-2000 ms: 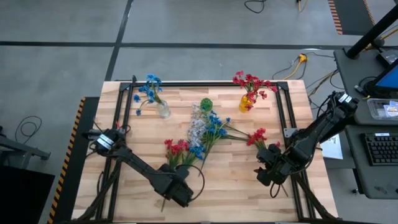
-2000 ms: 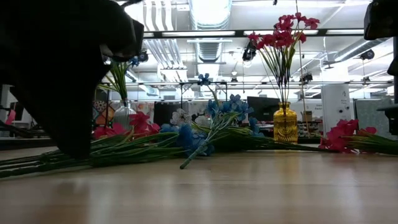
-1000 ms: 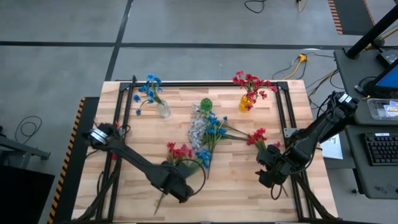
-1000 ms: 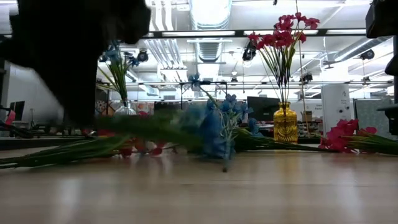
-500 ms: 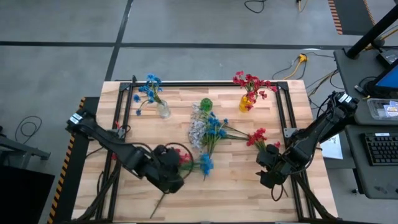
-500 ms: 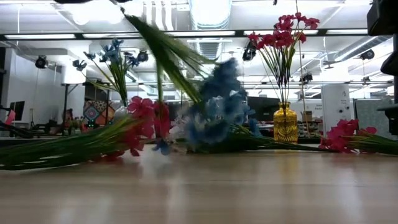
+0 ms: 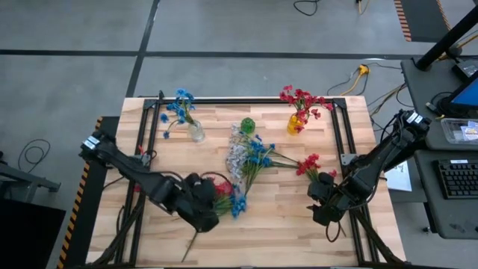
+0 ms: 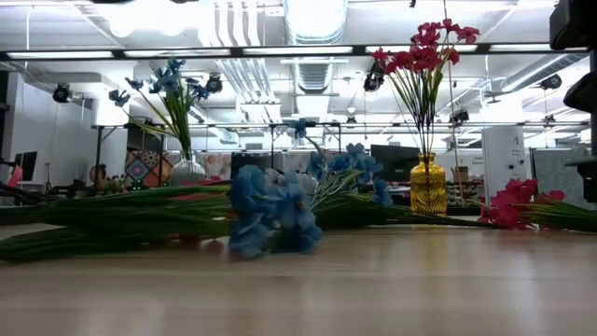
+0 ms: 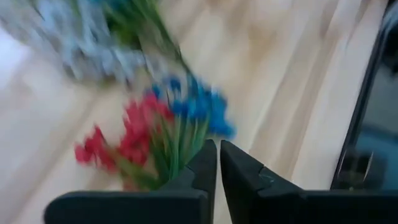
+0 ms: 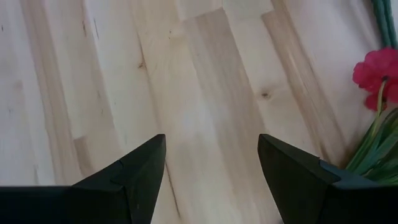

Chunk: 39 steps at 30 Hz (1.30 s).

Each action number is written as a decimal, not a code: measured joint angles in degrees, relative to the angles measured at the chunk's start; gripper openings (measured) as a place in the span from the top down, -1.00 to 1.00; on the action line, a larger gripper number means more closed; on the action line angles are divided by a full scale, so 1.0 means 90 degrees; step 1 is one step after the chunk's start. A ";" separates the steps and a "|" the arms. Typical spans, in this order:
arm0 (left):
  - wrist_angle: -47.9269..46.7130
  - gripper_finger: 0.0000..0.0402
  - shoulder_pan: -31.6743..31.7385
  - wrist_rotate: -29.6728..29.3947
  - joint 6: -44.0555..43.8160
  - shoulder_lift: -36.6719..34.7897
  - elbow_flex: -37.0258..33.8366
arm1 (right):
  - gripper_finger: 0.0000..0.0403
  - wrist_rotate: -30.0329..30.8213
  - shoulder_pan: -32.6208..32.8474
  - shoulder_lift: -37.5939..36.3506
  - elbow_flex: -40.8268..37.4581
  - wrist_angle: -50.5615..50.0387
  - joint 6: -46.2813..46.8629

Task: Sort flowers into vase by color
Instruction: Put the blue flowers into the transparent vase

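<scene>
my left gripper [image 7: 200, 213] sits near the front of the table [image 7: 284, 232], and its jaws are pressed almost together with a thin slit between them. in the left wrist view the red and blue sprays [image 9: 168, 134] lie just ahead of the fingertips, stems running back toward them, but i cannot tell whether a stem is actually pinched there. from above, that mixed bunch [image 7: 226, 198] lies just beside my left gripper on the side toward the table's middle, heads pointing toward the middle, long axis roughly across my reach.

the bigger loose pile [image 7: 250, 157] of white and blue sprays lies farther toward the middle. the blue-flower vase [image 7: 196, 131] stands toward the back from my left gripper, the yellow vase of reds [image 7: 297, 123] well apart at the back on the other side.

my right gripper [image 7: 327, 208] hangs spread and empty near the table's right edge, a red spray [image 7: 310, 166] just beside it toward the middle. my left arm is nearer the mixed bunch, so i judge the blue stem's trip back to its vase is mine.
</scene>
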 joint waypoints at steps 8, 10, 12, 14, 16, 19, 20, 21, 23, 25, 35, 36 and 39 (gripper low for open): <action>-0.1024 0.38 -0.0007 0.1356 -0.0266 0.1181 -0.0007 | -0.22 0.0004 0.0000 0.0000 0.0000 0.0002 -0.0080; -0.0995 0.22 -0.0008 0.1669 -0.0263 0.1464 -0.0007 | -0.22 0.0006 0.0000 -0.0001 0.0000 0.0002 -0.0094; -0.1013 0.09 -0.0007 0.1902 -0.0268 0.1710 -0.0007 | -0.22 0.0006 0.0000 -0.0001 0.0000 0.0002 -0.0119; -0.1035 0.00 -0.0002 0.2074 -0.0266 0.1943 -0.0007 | -0.22 0.0007 0.0000 -0.0001 0.0000 0.0005 -0.0158; -0.1162 -0.05 -0.0002 0.2240 -0.0266 0.2147 -0.0007 | -0.22 0.0005 0.0000 -0.0002 0.0000 0.0002 -0.0168; -0.1294 -0.06 -0.0001 0.2388 -0.0206 0.2332 -0.0007 | -0.22 0.0004 0.0000 -0.0002 0.0000 0.0004 -0.0168; -0.1312 -0.04 -0.0002 0.2421 -0.0189 0.2384 -0.0011 | -0.22 0.0005 0.0000 -0.0002 0.0000 0.0003 -0.0168; -0.1304 -0.03 0.0000 0.2480 -0.0171 0.2426 -0.0035 | -0.22 0.0005 0.0000 -0.0002 0.0000 0.0004 -0.0168; -0.1300 0.03 -0.0002 0.2510 -0.0168 0.2513 -0.0083 | -0.22 0.0008 0.0000 -0.0002 0.0000 0.0001 -0.0168; -0.1287 0.10 -0.0002 0.2510 -0.0148 0.2560 -0.0143 | -0.22 0.0037 0.0000 -0.0002 0.0000 0.0002 -0.0205; -0.1261 0.85 -0.0002 0.2492 -0.0163 0.2562 -0.0454 | -0.22 0.0165 0.0000 -0.0002 0.0000 0.0002 -0.0257; -0.1277 0.92 -0.0002 0.2496 -0.0144 0.2547 -0.0447 | -0.22 0.0165 0.0000 -0.0002 0.0000 0.0002 -0.0260; -0.1323 0.95 -0.0002 0.2496 -0.0016 0.2387 -0.0334 | -0.22 0.0165 0.0000 -0.0002 0.0000 0.0002 -0.0260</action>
